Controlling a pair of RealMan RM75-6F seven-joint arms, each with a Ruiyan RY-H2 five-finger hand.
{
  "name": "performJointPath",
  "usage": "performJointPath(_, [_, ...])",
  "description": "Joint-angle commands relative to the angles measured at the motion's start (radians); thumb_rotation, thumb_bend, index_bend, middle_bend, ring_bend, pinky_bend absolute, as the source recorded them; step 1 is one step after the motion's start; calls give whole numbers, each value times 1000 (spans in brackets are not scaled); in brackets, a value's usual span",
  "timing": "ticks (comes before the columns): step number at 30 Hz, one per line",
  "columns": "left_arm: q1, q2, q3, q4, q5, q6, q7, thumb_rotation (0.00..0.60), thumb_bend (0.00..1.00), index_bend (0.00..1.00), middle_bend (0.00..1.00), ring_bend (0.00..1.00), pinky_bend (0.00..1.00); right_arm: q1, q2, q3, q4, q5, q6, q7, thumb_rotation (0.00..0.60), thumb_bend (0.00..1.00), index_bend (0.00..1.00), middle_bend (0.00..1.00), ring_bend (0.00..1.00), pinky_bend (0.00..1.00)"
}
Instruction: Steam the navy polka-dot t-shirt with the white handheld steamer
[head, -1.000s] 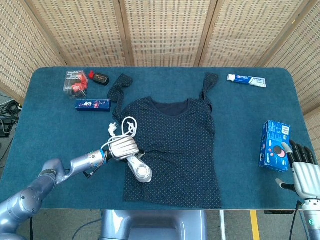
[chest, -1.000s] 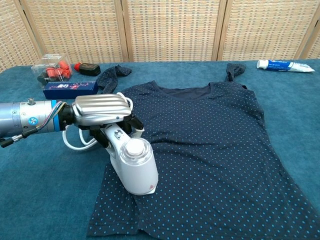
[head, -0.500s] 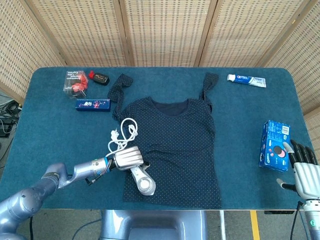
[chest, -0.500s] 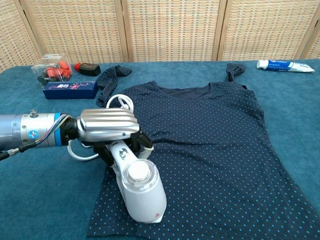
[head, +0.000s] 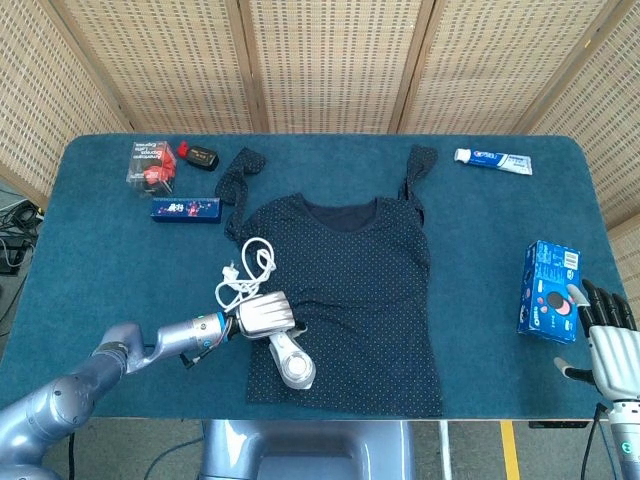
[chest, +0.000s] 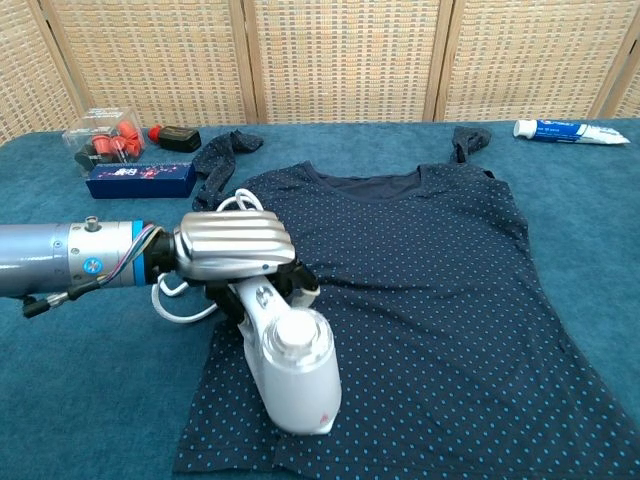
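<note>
The navy polka-dot t-shirt (head: 350, 290) (chest: 420, 290) lies flat in the middle of the blue table, neck toward the far edge. My left hand (head: 262, 313) (chest: 235, 255) grips the handle of the white handheld steamer (head: 292, 364) (chest: 293, 370), whose head rests on the shirt's lower left part near the hem. Its white cord (head: 245, 268) (chest: 190, 300) coils on the table beside the shirt's left side. My right hand (head: 603, 340) sits at the table's right front edge with fingers apart, holding nothing; the chest view does not show it.
A blue biscuit box (head: 549, 290) lies just left of my right hand. A toothpaste tube (head: 493, 160) (chest: 565, 131) is at the far right. At the far left are a clear box of red items (head: 148, 165) (chest: 100, 140), a black object (head: 198, 156) and a blue carton (head: 185, 208) (chest: 140, 178).
My left hand has carried the steamer toward the near edge and slightly right, from the shirt's left side down to its lower left hem area. The right hand has stayed still.
</note>
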Motion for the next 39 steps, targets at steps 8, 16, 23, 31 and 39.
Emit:
performJointPath(8, [12, -73, -56, 191, -78, -93, -21, 600, 683, 1000, 915, 830, 1000, 2, 1, 0, 3, 2, -6, 4, 600, 0, 60, 0, 0, 0])
performJointPath(16, [13, -116, -88, 280, -123, -143, -48, 600, 683, 1000, 915, 830, 1000, 2, 0, 1, 3, 5, -7, 0, 600, 0, 60, 0, 0, 0])
performJointPath(23, [-5, -135, -140, 307, -172, -145, -46, 600, 683, 1000, 915, 830, 1000, 4, 0, 1, 5, 9, -13, 2, 600, 0, 61, 0, 0, 0])
performJointPath(31, [-60, -176, -209, 341, -240, -209, -5, 600, 682, 1000, 915, 830, 1000, 3, 3, 4, 6, 13, -11, 10, 600, 0, 61, 0, 0, 0])
performJointPath(39, [-88, -221, -236, 364, -274, -278, 37, 600, 682, 1000, 915, 830, 1000, 6, 4, 6, 11, 19, -19, 18, 600, 0, 62, 0, 0, 0])
